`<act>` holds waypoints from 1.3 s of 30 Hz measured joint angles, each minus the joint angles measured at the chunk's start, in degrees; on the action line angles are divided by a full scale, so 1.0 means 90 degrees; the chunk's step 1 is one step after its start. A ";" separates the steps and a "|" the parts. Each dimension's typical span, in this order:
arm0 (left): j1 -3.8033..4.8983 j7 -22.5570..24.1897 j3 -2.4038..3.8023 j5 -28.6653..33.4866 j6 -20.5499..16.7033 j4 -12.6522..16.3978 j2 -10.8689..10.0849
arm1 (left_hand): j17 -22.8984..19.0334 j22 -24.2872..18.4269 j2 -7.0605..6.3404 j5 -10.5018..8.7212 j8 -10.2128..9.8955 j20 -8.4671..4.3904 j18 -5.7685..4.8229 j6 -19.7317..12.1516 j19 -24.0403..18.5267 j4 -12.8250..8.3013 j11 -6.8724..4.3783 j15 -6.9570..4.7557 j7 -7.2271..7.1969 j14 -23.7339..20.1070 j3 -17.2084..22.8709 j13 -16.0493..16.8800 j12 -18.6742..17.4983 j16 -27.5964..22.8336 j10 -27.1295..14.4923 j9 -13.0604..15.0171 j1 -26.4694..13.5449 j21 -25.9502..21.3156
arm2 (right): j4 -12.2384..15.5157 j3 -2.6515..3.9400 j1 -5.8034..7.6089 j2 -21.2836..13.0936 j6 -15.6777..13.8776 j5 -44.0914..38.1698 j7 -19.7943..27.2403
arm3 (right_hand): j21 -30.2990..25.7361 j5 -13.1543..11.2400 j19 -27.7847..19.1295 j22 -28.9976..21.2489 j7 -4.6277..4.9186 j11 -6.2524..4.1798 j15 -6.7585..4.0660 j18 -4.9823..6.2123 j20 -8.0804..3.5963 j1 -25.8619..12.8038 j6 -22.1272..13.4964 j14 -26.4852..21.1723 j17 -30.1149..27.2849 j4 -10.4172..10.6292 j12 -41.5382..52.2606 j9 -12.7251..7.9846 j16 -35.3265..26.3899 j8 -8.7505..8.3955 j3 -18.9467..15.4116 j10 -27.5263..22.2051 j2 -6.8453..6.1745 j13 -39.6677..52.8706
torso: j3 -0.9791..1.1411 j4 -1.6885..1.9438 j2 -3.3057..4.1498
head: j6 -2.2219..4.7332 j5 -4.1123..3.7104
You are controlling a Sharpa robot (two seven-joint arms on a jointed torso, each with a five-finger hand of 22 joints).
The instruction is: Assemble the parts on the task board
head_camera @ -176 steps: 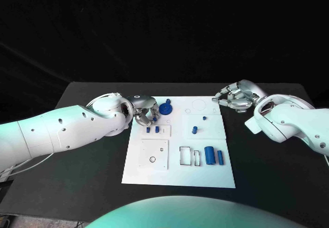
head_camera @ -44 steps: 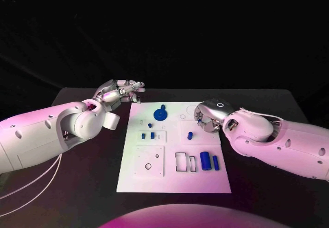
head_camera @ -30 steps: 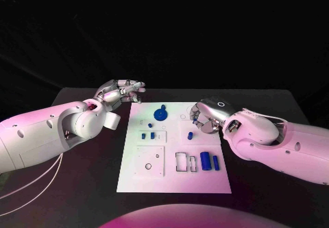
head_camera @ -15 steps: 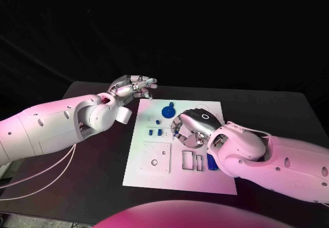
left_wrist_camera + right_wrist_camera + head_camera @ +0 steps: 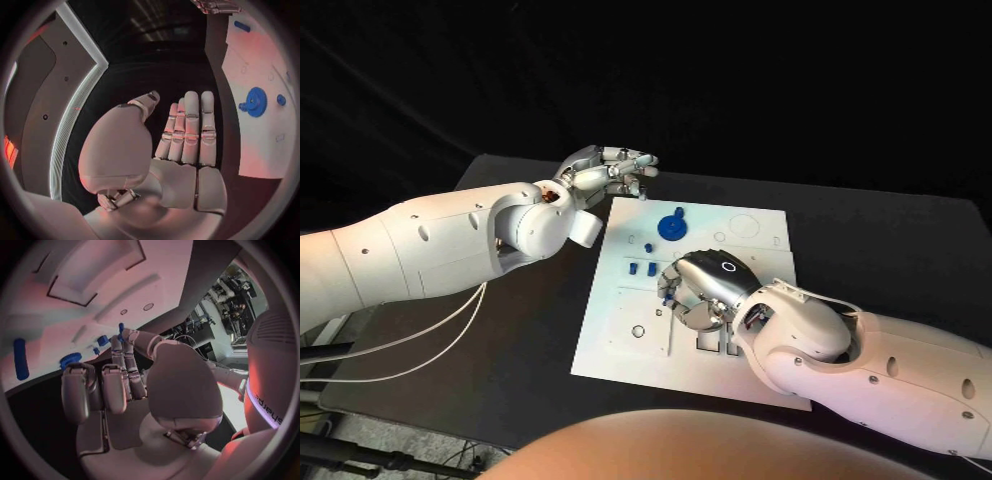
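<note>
The white task board (image 5: 750, 232) lies in the middle of the black table. A blue gear (image 5: 672, 225) stands near its far edge, and two small blue pegs (image 5: 640, 268) sit just in front of it. My right hand (image 5: 695, 291) hangs over the middle of the board with its fingers curled. In the right wrist view its thumb and a fingertip (image 5: 128, 336) pinch a thin blue peg (image 5: 120, 329). My left hand (image 5: 609, 170) hovers off the board's far left corner, fingers straight and holding nothing (image 5: 184, 135). The left wrist view also shows the gear (image 5: 254, 102).
A square white plate with small holes (image 5: 638, 326) sits on the board's near left part. A long blue cylinder (image 5: 20, 358) lies on the board beyond the right hand's fingers. Bare black table (image 5: 502, 330) stretches to the left of the board.
The camera has shifted. My right hand has moved from the board's right edge in over its middle, covering the spot where a blue peg stood. My left hand has risen from over the board to hover off the far left corner.
</note>
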 measured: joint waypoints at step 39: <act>0.0001 -0.0044 0.0000 0.0000 0.0037 -0.0023 -0.0007 | 0.0001 -0.0016 0.0024 0.0000 0.0000 0.0024 0.0000 -0.0023 0.0024 0.0001 0.0023 0.0000 0.0023 0.0000 -0.0036 0.0000 -0.0030 -0.0025 -0.0023 -0.0002 0.0024 -0.0030 | -0.0360 -0.0037 -0.0212 0.0276 0.0007 0.0074 0.0111 | 0.0000 0.0004 0.0000 -0.0003 0.0000 0.0000 0.0000 0.0001 0.0000 0.0000 0.0000 0.0000 -0.0024 -0.0019 -0.0024 0.0005 0.0000 0.0000 0.0014 0.0000 0.0000 0.0000 | 0.0001 0.0004 0.0001 | -0.0013 0.0250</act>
